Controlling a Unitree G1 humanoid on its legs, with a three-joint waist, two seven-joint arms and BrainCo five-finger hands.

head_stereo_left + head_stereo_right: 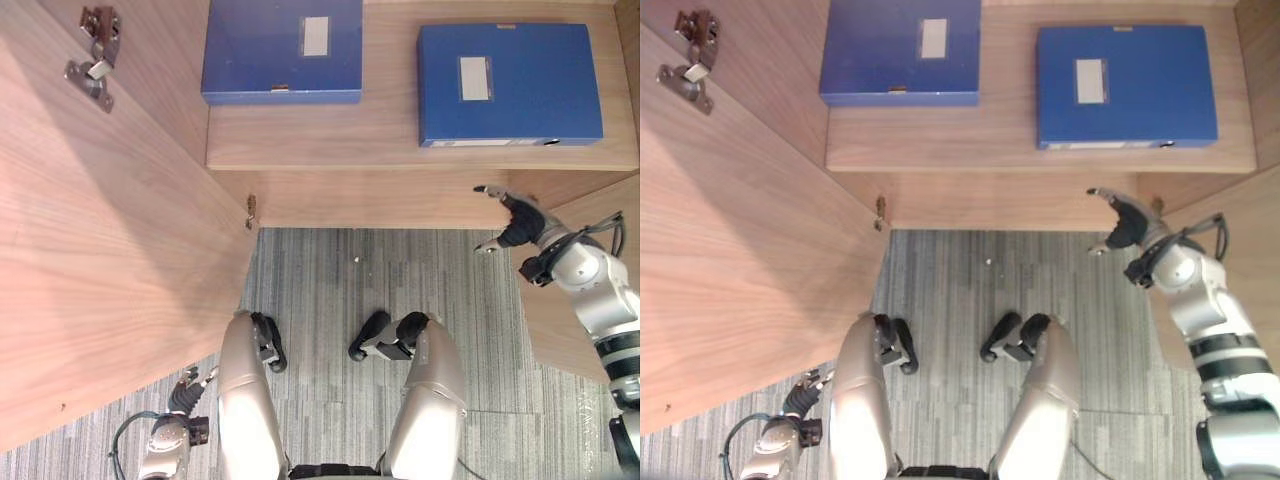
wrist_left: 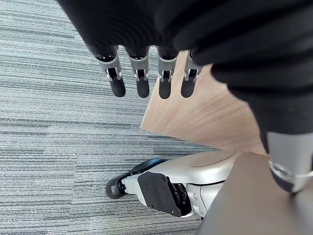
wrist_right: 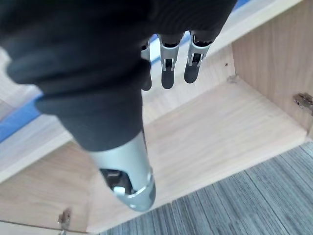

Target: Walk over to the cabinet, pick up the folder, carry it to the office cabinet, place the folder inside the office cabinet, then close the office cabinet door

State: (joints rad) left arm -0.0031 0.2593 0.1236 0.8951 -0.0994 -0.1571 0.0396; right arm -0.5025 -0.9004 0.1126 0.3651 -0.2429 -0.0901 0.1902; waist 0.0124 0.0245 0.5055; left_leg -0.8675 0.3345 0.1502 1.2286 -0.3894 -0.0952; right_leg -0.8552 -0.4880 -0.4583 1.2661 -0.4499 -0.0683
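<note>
Cabinet shelf (image 1: 390, 130) | right blue folder (image 1: 530, 90) flat | right robot hand (image 1: 520, 225) below, apart, fingers straight

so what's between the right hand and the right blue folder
Nothing but bare wooden shelf separates the right hand from that blue folder, per the left eye view.
</note>
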